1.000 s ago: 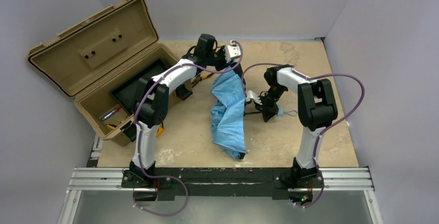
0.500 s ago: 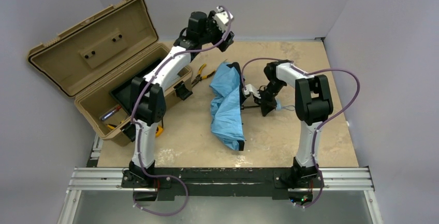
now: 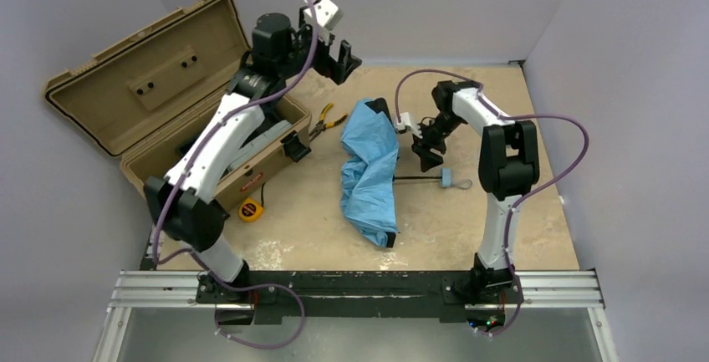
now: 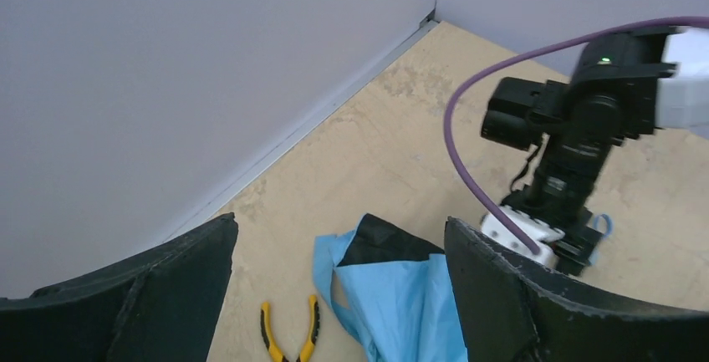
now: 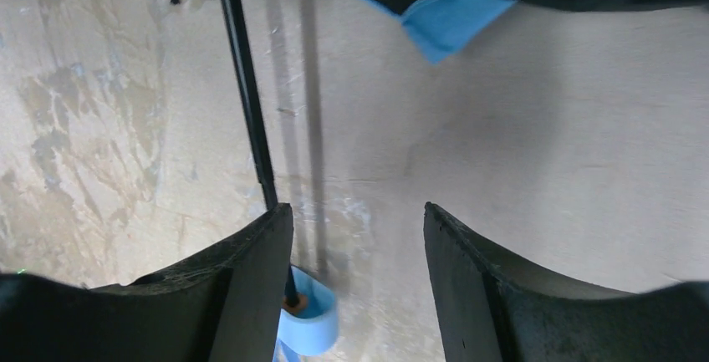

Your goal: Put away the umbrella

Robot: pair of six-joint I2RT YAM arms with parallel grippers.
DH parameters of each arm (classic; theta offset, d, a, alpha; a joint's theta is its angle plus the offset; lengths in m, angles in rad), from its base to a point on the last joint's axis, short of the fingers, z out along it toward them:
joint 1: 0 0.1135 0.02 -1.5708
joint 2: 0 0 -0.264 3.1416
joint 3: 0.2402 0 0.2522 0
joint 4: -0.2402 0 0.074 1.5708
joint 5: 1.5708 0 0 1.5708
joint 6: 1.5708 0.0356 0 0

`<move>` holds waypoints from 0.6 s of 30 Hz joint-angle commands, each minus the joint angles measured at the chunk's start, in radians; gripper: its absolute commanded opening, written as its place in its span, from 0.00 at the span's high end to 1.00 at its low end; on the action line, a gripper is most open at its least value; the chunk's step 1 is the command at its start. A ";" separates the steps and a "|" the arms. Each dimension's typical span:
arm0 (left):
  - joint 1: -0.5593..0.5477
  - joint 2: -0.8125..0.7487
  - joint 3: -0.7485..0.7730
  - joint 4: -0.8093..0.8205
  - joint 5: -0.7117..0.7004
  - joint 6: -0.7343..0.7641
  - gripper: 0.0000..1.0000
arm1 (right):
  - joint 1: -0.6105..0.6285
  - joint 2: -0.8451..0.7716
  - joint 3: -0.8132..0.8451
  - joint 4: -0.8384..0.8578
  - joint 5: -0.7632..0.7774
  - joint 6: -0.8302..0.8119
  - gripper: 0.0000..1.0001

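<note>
**Both grippers released; umbrella lying on the table.**

Left gripper (image 3: 339,59): jaws spread wide, nothing between them, raised above the far part of the table (image 3: 518,211) beside the open toolbox (image 3: 167,103). Right gripper (image 5: 358,216): jaws apart and empty, hovering low just beside the thin black shaft (image 5: 248,86), with the blue handle (image 5: 311,322) close to one finger. The umbrella (image 3: 368,170) lies mid-table between the arms as a crumpled sky-blue bundle, shaft pointing toward the right arm. Yellow-handled pliers (image 3: 322,119) lie between toolbox and fabric.
</note>
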 commanded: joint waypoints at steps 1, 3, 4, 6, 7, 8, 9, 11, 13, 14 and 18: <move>0.037 -0.193 -0.107 0.010 0.036 -0.147 0.05 | -0.016 -0.091 0.091 -0.005 -0.077 0.040 0.42; 0.095 -0.262 -0.170 0.052 0.118 -0.302 0.00 | -0.025 -0.149 0.103 -0.005 -0.103 0.051 0.42; 0.132 -0.290 -0.196 0.066 0.183 -0.386 0.00 | -0.027 -0.185 0.101 -0.004 -0.107 0.056 0.41; 0.191 -0.336 -0.239 0.065 0.310 -0.528 0.00 | -0.031 -0.278 0.079 -0.003 -0.125 0.057 0.41; 0.203 -0.356 -0.261 0.041 0.358 -0.561 0.01 | -0.032 -0.351 0.064 -0.004 -0.138 0.057 0.42; 0.205 -0.377 -0.281 -0.017 0.384 -0.557 0.04 | -0.031 -0.412 0.049 -0.002 -0.165 0.046 0.42; 0.198 -0.404 -0.321 -0.050 0.388 -0.544 0.05 | -0.031 -0.477 0.024 0.004 -0.206 0.024 0.42; 0.169 -0.467 -0.405 -0.094 0.328 -0.501 0.09 | -0.030 -0.615 -0.068 0.075 -0.348 0.024 0.25; 0.127 -0.511 -0.480 -0.126 0.223 -0.425 0.11 | -0.026 -0.736 -0.209 0.149 -0.550 0.043 0.03; 0.114 -0.516 -0.505 -0.131 0.191 -0.405 0.11 | 0.011 -0.782 -0.280 0.199 -0.611 0.069 0.01; 0.101 -0.458 -0.504 -0.181 0.111 -0.392 0.11 | 0.473 -0.905 -0.445 0.550 -0.252 0.429 0.03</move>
